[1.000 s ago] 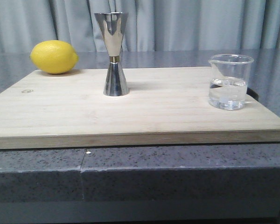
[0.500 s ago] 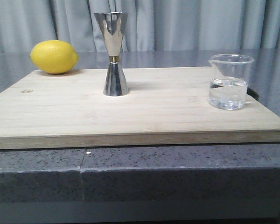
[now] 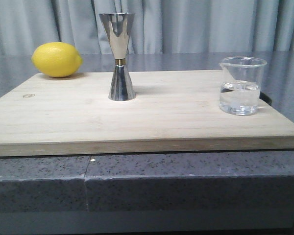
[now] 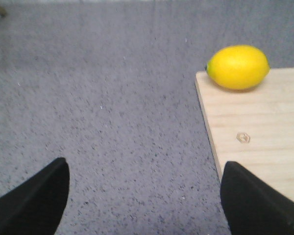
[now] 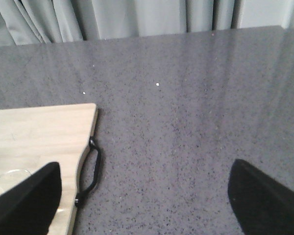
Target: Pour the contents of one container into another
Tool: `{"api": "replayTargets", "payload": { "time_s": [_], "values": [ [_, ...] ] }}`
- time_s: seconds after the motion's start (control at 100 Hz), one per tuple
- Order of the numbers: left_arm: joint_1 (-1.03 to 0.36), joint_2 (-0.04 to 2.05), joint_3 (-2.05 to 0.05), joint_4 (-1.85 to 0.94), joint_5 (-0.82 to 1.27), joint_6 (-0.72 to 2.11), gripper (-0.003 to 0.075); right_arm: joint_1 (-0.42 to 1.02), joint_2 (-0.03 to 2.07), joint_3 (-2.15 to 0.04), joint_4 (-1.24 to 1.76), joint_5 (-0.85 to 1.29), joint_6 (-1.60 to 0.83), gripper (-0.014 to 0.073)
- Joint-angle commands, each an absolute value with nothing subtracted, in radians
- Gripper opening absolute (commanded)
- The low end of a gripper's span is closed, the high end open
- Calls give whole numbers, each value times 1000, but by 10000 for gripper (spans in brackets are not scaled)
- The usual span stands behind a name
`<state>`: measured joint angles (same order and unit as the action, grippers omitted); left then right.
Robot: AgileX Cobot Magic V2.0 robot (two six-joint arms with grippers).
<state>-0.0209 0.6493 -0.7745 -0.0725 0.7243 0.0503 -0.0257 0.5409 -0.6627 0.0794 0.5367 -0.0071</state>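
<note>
Left gripper (image 4: 144,196): jaws wide apart, holding nothing, above tabletop (image 4: 103,98)
Right gripper (image 5: 142,200): jaws wide apart, empty
Front view only: jigger (image 3: 119,58), whole beaker (image 3: 240,86)

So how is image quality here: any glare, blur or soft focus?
Front view: sharp, even light; curtain reflections on the jigger, glints on the beaker. Left wrist view: lemon slightly soft, tool fingers dark and blurred. Right wrist view: countertop sheen.
</note>
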Motion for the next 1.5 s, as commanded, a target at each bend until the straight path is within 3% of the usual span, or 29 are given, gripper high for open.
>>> {"api": "replayTargets", "payload": {
  "time_s": [0.0, 0.13, 0.58, 0.91, 1.1, 1.49],
  "values": [
    [-18, 734, -852, -129, 735, 53, 585, -26, 604, -724, 69, 514, -16, 645],
    [-18, 851, -878, -319, 760, 224, 585, -26, 650, -729, 69, 537, -16, 645],
    [-18, 1201, -879, -1340, 940, 1416, 585, -26, 665, -729, 71, 544, -16, 645],
    [-129, 1435, -879, -1648, 1072, 1966, 585, -26, 665, -729, 71, 544, -16, 645],
    [-203, 1551, -879, -1842, 1073, 2118, 585, -26, 665, -729, 71, 544, -16, 645],
    [-312, 1729, -1041, -1842, 1094, 2150, 581, -26, 665, -729, 71, 542, -16, 645]
  ]
}}
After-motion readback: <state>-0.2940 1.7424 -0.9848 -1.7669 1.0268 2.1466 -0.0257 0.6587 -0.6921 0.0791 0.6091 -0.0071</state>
